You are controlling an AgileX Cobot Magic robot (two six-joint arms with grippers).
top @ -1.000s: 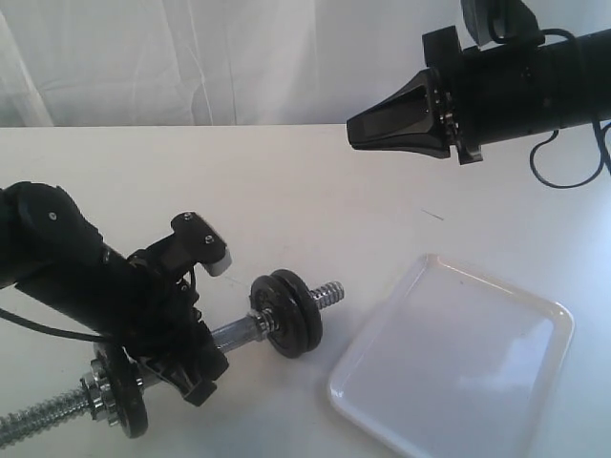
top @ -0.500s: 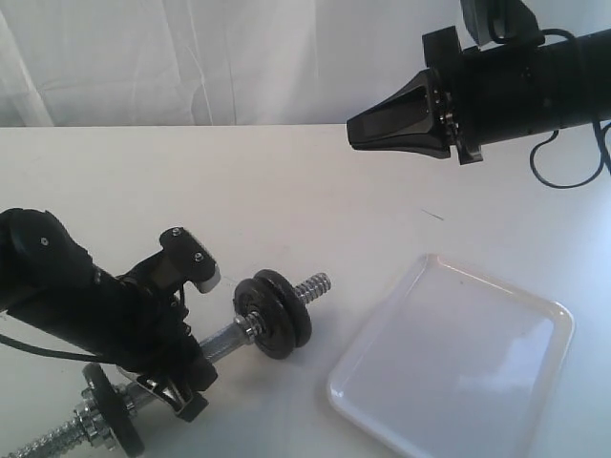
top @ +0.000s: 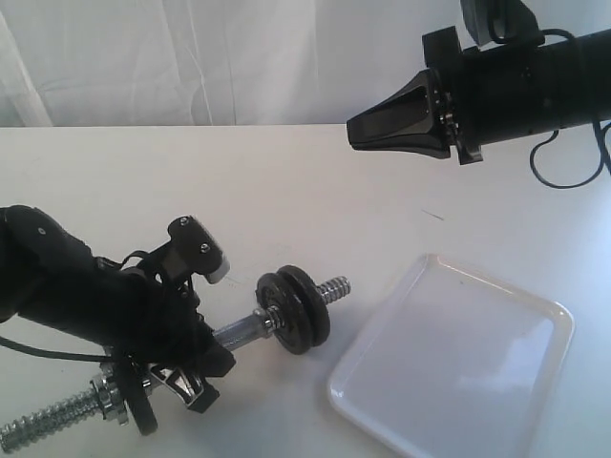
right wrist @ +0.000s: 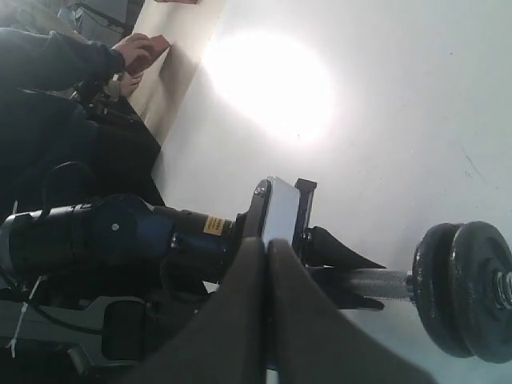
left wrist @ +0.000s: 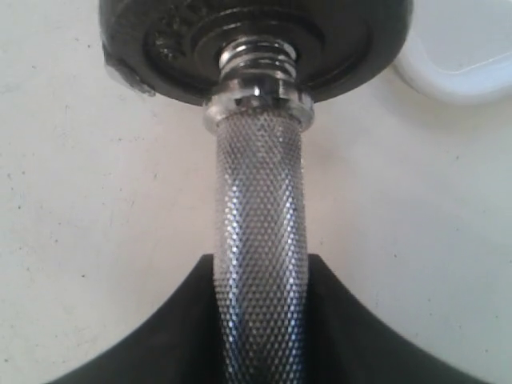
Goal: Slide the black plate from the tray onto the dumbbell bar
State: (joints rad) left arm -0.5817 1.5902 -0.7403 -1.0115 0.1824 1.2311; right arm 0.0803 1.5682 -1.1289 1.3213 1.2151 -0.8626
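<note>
My left gripper (top: 205,351) is shut on the knurled middle of the chrome dumbbell bar (top: 241,331), low over the table at the front left. In the left wrist view the black fingers (left wrist: 160,336) flank the bar (left wrist: 260,232) of my left gripper (left wrist: 260,276). Two black plates (top: 296,311) sit pressed together on the bar's end that points at the tray, with a bare threaded tip (top: 334,287) beyond them. Another disc (top: 136,405) sits near the other end. The white tray (top: 458,358) holds nothing. My right gripper (top: 353,130) hangs shut, high at the back right.
The right wrist view looks down past my shut right gripper (right wrist: 268,242) at the left arm (right wrist: 120,236), the bar and the two plates (right wrist: 472,292). A white curtain (top: 191,57) backs the table. White tabletop (top: 286,181) lies between the arms.
The left arm has shifted the held bar: the plates drew back to the left, then moved right toward the tray. The right arm has not moved.
</note>
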